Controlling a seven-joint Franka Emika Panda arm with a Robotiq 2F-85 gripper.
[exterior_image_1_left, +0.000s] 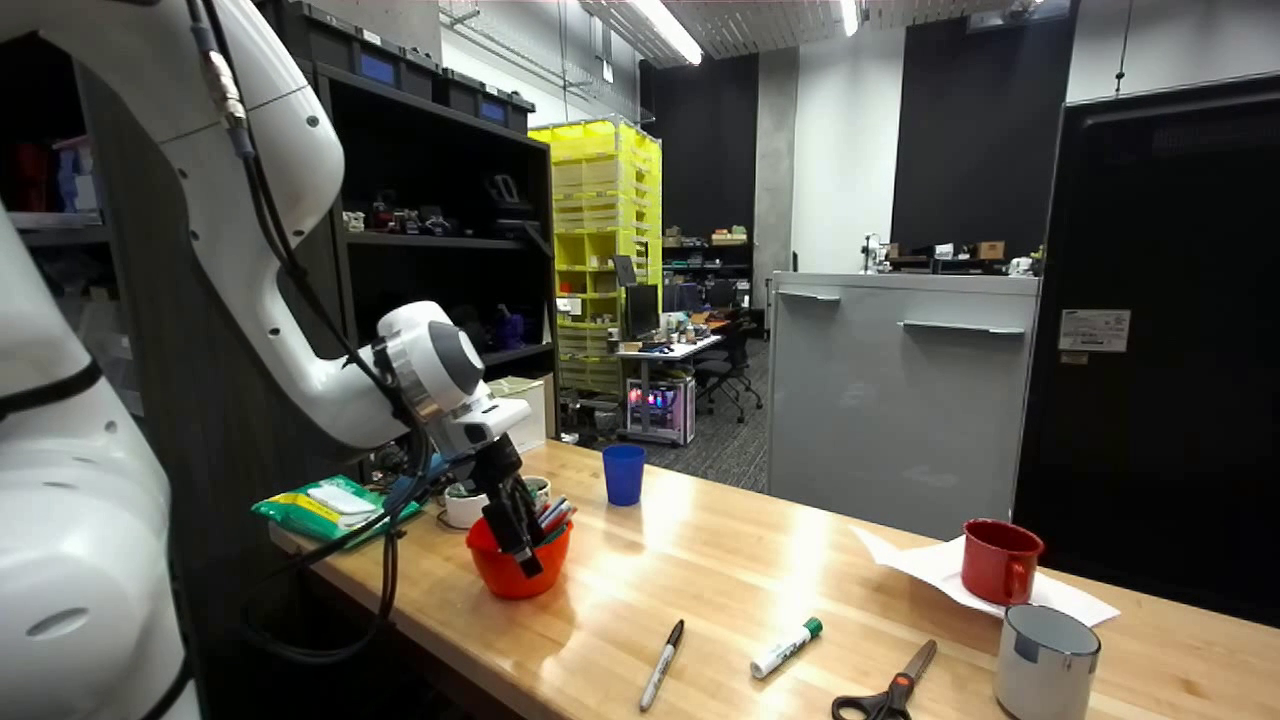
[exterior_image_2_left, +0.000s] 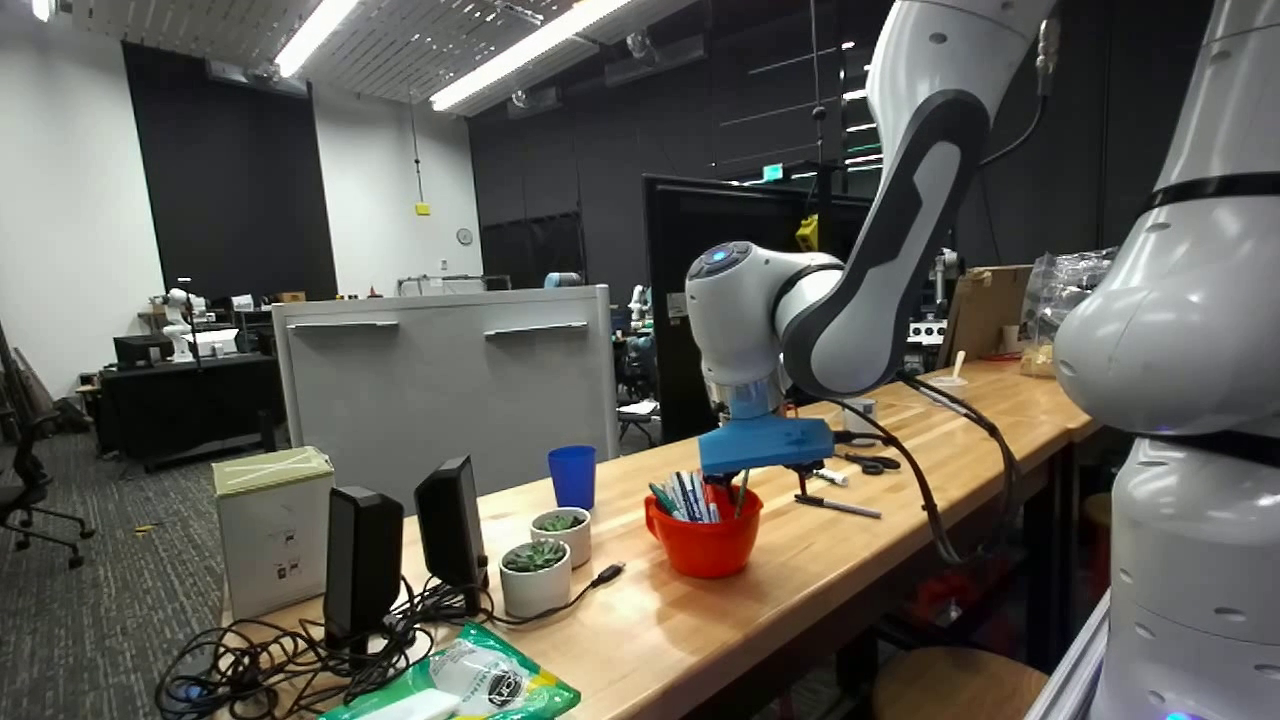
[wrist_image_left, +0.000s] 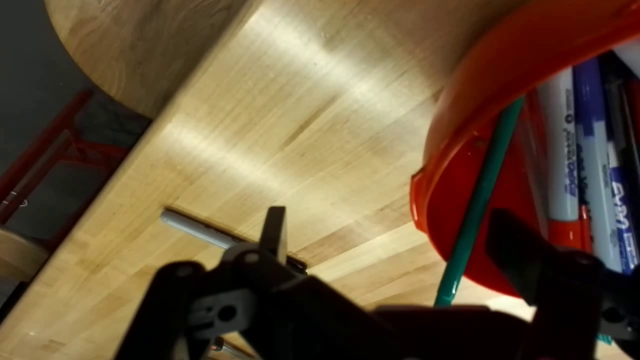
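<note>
You had your pincer (wrist_image_left: 390, 223) spread wide at the rim of the red bowl (exterior_image_2_left: 708, 550), with nothing gripped. In the wrist view, one finger (wrist_image_left: 271, 232) hung outside the bowl and the other showed over its inside, while a green pen (wrist_image_left: 475, 215) stuck up past the rim between them. The bowl stood upright on the table (exterior_image_1_left: 720, 560), and you could see several markers (wrist_image_left: 562, 165) packed in it beside the pen. Near it, you had a blue cup (exterior_image_1_left: 623, 476) and two potted succulents (exterior_image_2_left: 536, 583). Further along the table lay a black-capped gray pen (exterior_image_1_left: 658, 672), a green-capped marker (exterior_image_1_left: 786, 648) and scissors (exterior_image_1_left: 889, 694), and a red mug (exterior_image_1_left: 998, 562) stood on white paper (exterior_image_1_left: 930, 568). A pale cylindrical container (exterior_image_1_left: 1046, 668) stood near the mug.
</note>
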